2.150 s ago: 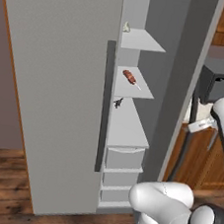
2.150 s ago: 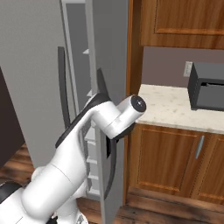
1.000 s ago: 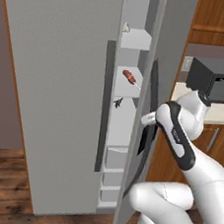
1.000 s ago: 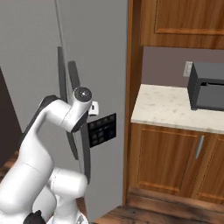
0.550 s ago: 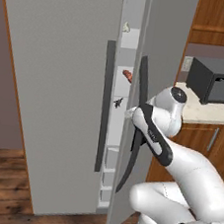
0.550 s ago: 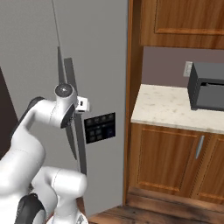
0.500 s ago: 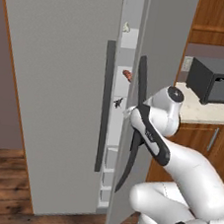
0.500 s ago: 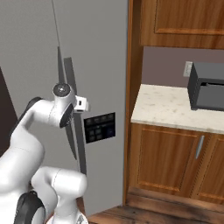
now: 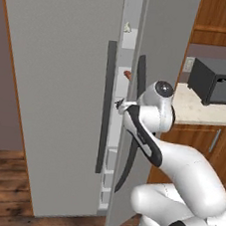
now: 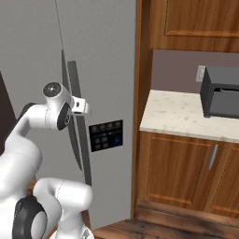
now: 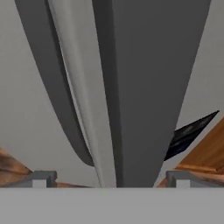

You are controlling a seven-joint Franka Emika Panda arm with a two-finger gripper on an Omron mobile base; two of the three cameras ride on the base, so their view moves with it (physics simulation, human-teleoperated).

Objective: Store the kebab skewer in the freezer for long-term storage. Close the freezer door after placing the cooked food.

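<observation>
The freezer (image 9: pixel 64 79) stands tall and light grey, and its freezer door (image 9: pixel 164 41) is swung almost shut, leaving a narrow gap. Through that gap a reddish bit of the kebab skewer (image 9: pixel 127 74) lies on a white shelf. My gripper (image 9: pixel 119 104) sits at the door's free edge, beside its long dark handle (image 9: pixel 140 88). In the right base view the gripper (image 10: pixel 84 106) rests against the door front near the handle (image 10: pixel 77 121), above the black dispenser panel (image 10: pixel 106 135). The hand view has the open gripper (image 11: pixel 109 179) straddling the door edge (image 11: pixel 148 65), gripping nothing.
The fridge's other door (image 9: pixel 52 52) is shut, its dark handle (image 9: pixel 104 106) close to my hand. Right of the freezer a stone counter (image 10: pixel 186 114) carries a dark microwave (image 10: pixel 219 91) over wooden cabinets (image 10: pixel 177 172). Wood floor (image 9: pixel 2 171) lies below.
The freezer door has swung further toward shut, so the gap onto the shelves is much narrower. My arm has followed it leftward with the hand on the door edge.
</observation>
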